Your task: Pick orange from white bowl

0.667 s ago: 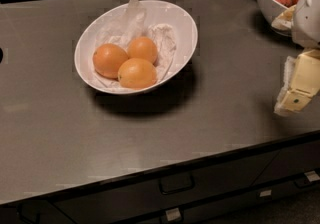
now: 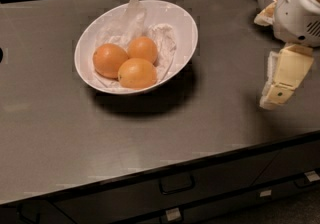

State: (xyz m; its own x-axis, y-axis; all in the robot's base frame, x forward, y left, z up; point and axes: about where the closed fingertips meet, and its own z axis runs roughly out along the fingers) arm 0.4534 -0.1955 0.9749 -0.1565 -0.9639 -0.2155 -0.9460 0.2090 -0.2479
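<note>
The orange (image 2: 137, 73) lies with 2 others in the white bowl (image 2: 185, 23) on the desk (image 2: 225, 118). The pincer (image 2: 274, 99) hangs near the desk's right edge, well apart from the bowl; it is open.

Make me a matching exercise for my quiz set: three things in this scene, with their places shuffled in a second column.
1. oranges
2. gripper
3. drawer handle

A. under the counter edge
B. right of the bowl, over the counter
C. on paper in the bowl

Pairs: 1-C, 2-B, 3-A
</note>
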